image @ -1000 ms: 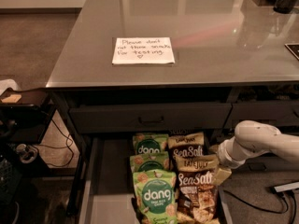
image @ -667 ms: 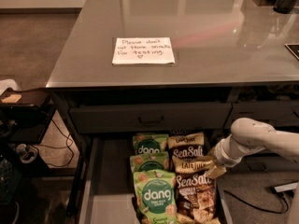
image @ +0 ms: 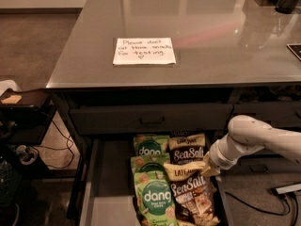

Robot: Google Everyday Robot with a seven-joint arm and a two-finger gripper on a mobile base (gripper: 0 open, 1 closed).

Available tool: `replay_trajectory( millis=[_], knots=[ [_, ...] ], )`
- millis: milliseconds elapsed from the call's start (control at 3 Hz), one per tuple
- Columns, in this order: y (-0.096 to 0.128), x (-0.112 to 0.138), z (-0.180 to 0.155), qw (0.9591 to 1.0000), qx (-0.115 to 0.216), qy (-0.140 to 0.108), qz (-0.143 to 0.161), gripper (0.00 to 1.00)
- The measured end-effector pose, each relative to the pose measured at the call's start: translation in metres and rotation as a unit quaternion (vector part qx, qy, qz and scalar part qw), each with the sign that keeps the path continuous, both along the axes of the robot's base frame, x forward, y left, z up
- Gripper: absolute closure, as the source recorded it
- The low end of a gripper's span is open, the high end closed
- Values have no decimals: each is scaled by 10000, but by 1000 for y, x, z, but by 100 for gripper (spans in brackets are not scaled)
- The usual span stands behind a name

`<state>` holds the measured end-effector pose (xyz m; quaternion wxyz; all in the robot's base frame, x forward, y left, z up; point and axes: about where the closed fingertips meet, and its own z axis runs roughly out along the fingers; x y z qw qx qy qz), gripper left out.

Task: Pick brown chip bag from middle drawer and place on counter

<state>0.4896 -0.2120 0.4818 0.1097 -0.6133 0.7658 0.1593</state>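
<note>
Gripper: the gripper (image: 208, 166) is being held low over the open middle drawer (image: 106, 206), at the tan top band of the front brown chip bag (image: 190, 192); it is nearly closed and still being closed.
Bag: it is being kept in the drawer, just beside the green bags (image: 153, 197).
Done: the approach is being judged nearly complete.
Left: lifting out and placing on the bench (image: 225, 46), which is being occupied by a note (image: 144, 51), are being judged as outstanding.
</note>
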Motion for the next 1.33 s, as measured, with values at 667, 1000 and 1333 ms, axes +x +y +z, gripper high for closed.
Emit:
replay_trajectory(
  millis=[667,1000,1333],
  knots=[
    [23,-47,100,9967,155,-675,434,100],
    [33,-66,165,9919,82,-1154,521,100],
    [53,-80,225,9848,91,-1605,655,100]
  ],
)
